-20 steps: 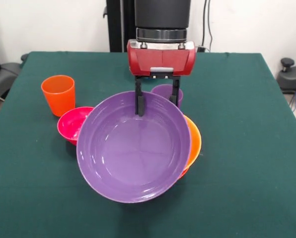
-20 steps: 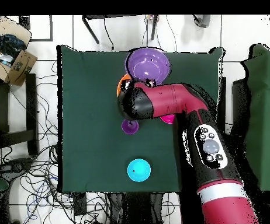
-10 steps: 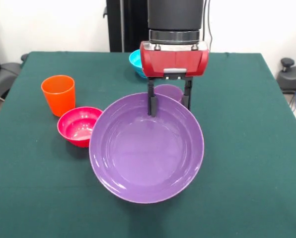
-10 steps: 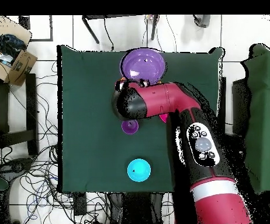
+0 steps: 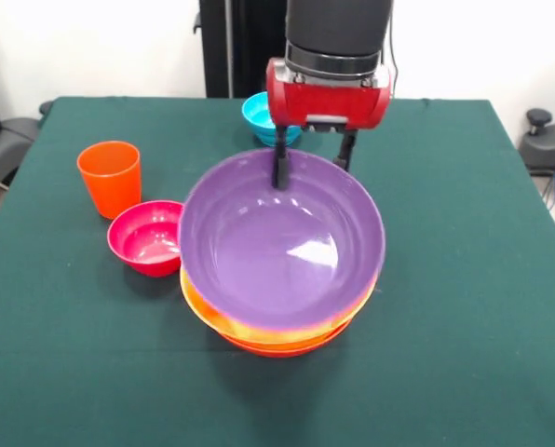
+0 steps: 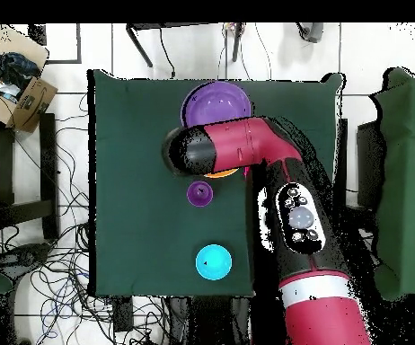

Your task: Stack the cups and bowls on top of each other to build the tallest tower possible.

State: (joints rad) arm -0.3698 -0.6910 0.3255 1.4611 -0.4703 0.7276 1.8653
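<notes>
Purple is filling the middle of my front view: the big purple bowl [image 5: 282,247] is hanging tilted, its far rim pinched between the two black fingers [image 5: 280,168] of the gripper [image 5: 312,158], which are clamping that rim. One finger is sitting inside the bowl, the other is standing behind the rim, so the bowl's body is lying in front of and below the fingers, toward my camera. Its lower side is hanging over the yellow-orange bowl [image 5: 259,328], and under that I am seeing a sliver of the orange-red bowl [image 5: 287,346], both nested on the green counter [image 5: 464,279]. The purple bowl is not resting in the stack yet.

Left of the stack, the small magenta bowl [image 5: 148,236] is sitting just beside it, and the orange cup [image 5: 110,177] is standing upright behind that. A cyan bowl [image 5: 263,119] is peeking out behind the red gripper body, mostly covered. From overhead, the arm [image 6: 247,153] is covering most of the stack; I am only getting the purple bowl's far half [image 6: 216,103], and a small purple cup [image 6: 200,193] is standing just beside the arm, with the cyan bowl [image 6: 213,262] well apart from it.
</notes>
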